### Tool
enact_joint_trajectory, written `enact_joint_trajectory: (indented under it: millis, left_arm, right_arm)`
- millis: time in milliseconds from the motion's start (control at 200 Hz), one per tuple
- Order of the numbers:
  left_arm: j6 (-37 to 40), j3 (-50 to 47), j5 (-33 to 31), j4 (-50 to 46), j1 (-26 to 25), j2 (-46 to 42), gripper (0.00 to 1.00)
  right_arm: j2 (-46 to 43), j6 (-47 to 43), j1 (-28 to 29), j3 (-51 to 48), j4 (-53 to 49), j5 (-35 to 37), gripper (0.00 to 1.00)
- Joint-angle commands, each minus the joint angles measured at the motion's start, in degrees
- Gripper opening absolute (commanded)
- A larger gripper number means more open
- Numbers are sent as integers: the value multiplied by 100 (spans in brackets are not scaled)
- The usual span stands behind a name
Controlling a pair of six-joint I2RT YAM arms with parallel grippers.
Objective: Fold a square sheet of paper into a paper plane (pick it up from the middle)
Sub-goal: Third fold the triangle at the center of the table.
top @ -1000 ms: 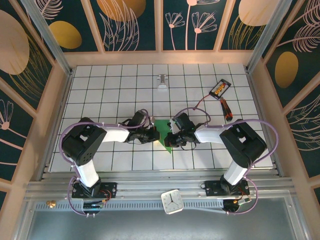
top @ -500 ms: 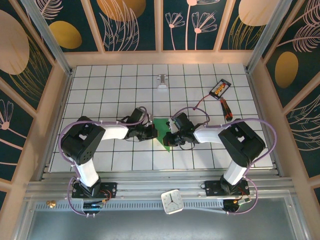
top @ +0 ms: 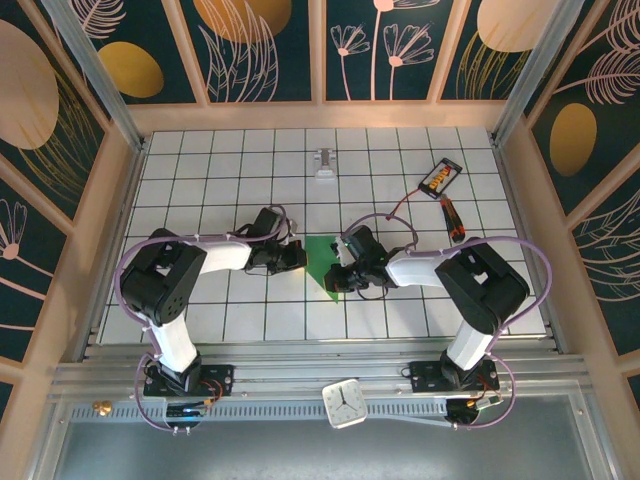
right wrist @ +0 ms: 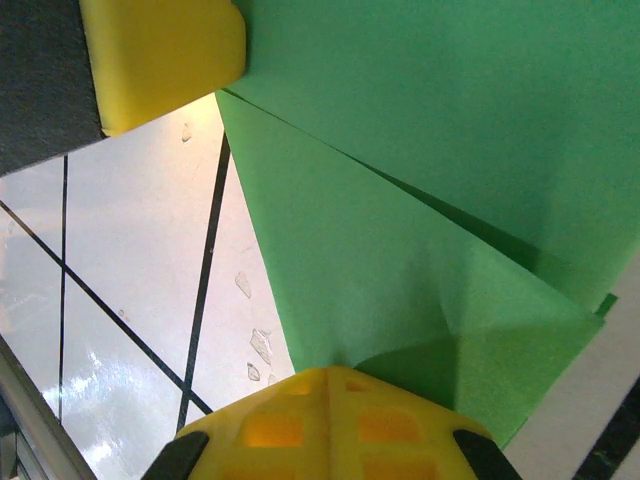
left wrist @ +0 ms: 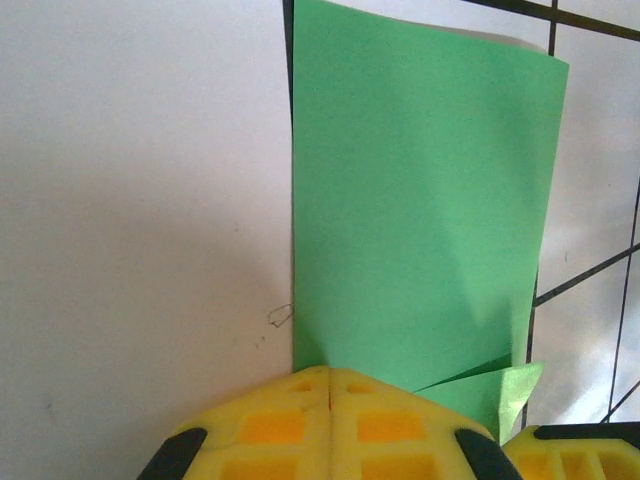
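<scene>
Right end effector [right wrist: 328,378] closed, tips on green paper [right wrist: 430,140]

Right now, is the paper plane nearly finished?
Not nearly. Done: the green paper is no longer a flat square; the right wrist view shows slanted folds and overlapping layers. In hand: the left gripper and right gripper, both shut, have their tips at opposite edges of it. Whether they are pinching or pressing, I cannot tell. Left: there is no slim pointed dart with a centre crease yet, so more folds are probably needed.
</scene>
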Motion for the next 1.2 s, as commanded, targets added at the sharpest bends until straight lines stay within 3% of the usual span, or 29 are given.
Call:
enact_joint_trajectory:
  millis: [0,260,410,641,876,1196]
  left_arm:
    - [235,43,-1120,-426,246,329,0]
    - [404,95,-1422,-536,408,159,0]
    - [237,-101,-965,-153,413,-349,0]
    - [16,-643,8,78,345,-1132,27]
    - [-428,-1089,791,827,20,-1323,37]
    - [-809,-1435,790,1314,-297,-1264,47]
  right_arm:
    - [474,-118,119,-471,-1522,689,0]
    - [398,-73,120,-601,-1481,698,0]
    - [183,-142,128,-636,-1409,594,0]
    - [-648,-664,64,-603,-1435,79,0]
    - [-1140,-90,-445,-603,-174,-918,0]
    - [-1043,87,-801,-442,-174,-359,0]
